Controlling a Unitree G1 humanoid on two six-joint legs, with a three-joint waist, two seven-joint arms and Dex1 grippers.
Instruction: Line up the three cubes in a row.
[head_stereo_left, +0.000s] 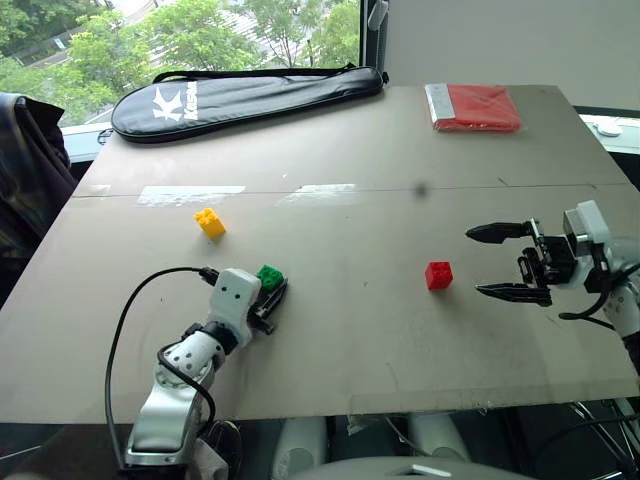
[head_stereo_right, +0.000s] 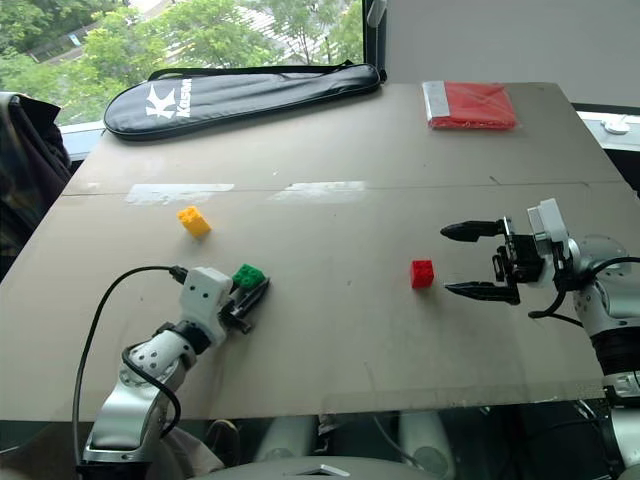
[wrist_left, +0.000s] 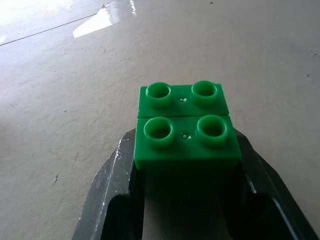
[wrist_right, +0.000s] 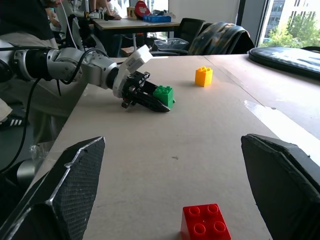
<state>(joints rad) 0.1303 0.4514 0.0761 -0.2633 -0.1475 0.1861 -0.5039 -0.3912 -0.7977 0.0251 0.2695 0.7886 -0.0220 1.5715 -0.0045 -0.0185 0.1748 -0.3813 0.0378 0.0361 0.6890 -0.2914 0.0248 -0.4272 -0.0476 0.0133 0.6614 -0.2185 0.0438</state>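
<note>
On the left, the left gripper (head_stereo_left: 270, 297) lies low on the table (head_stereo_left: 350, 200), and its two fingers are closed on the sides of the green cube (head_stereo_left: 270, 276), probably to carry it into the row. A little farther back, the yellow cube (head_stereo_left: 210, 222) sits alone, still apart from the others. Right of the middle, the red cube (head_stereo_left: 438, 275) rests on the table. Just beside it, the right gripper (head_stereo_left: 505, 261) hovers with its jaws wide apart, holding nothing, seemingly aimed at the red cube.
</note>
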